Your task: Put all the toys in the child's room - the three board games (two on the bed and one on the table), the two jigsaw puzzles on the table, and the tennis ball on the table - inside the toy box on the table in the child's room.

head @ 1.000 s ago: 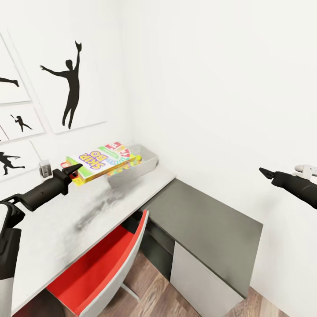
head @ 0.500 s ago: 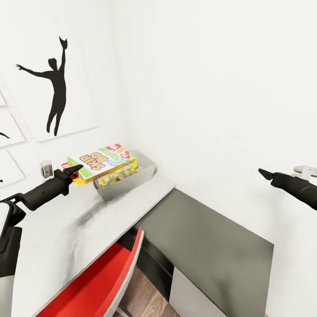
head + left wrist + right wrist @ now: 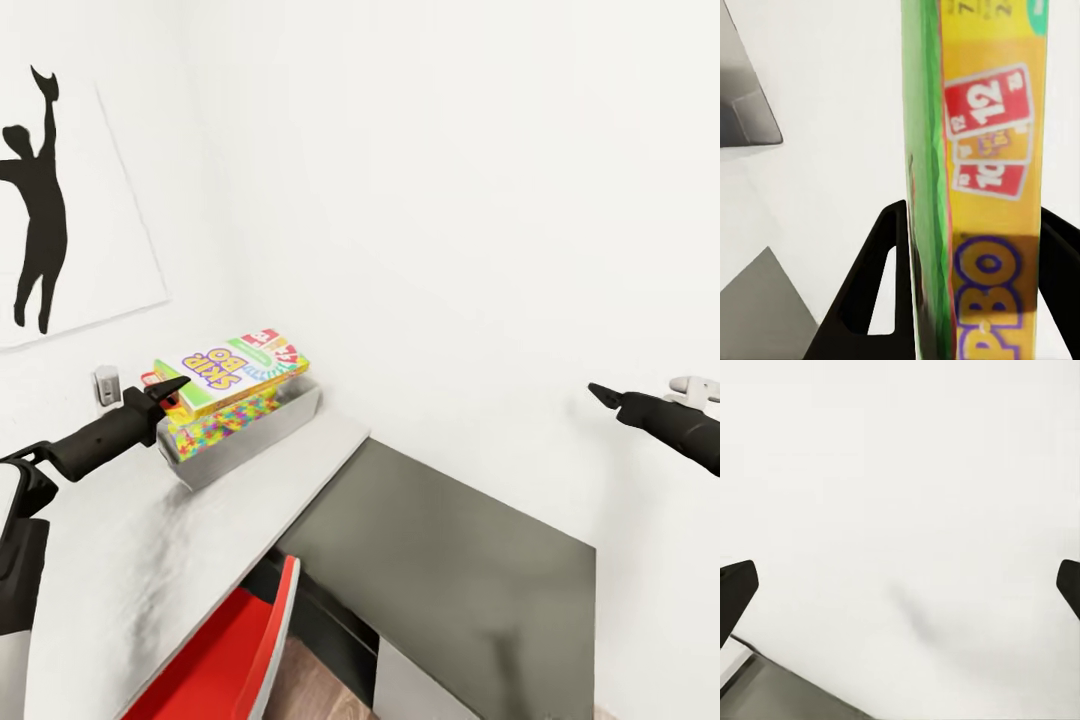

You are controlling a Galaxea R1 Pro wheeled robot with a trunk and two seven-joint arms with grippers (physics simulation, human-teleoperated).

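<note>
Left tool (image 3: 172,392) clamped on the edge of the SKIP BO board game (image 3: 232,370); in the left wrist view the box (image 3: 982,187) sits edge-on between the two black fingers (image 3: 874,289), red "12" cards and "BO" lettering facing out. Box held roughly flat, slightly tilted, above the toy box (image 3: 250,432), overlapping its near-left part; contact with the tray cannot be told. Toy box is a light-grey tray at the far end of the pale worktop (image 3: 150,540), close to the wall corner. Inside it, bright multicoloured jigsaw puzzles (image 3: 215,425) show under the held box. Other toys not made out.

Right tool (image 3: 600,393) hangs in the air well apart from the tray, off to the right, over the lower dark grey corner section (image 3: 450,560). Right wrist view: fingertips (image 3: 736,589) at opposite edges of the frame, spread wide, nothing between them, white wall behind.

Red chair (image 3: 235,660) tucked at the worktop's near edge. Black silhouette poster (image 3: 60,210) on the left wall, small grey-white piece of the left arm below it.
</note>
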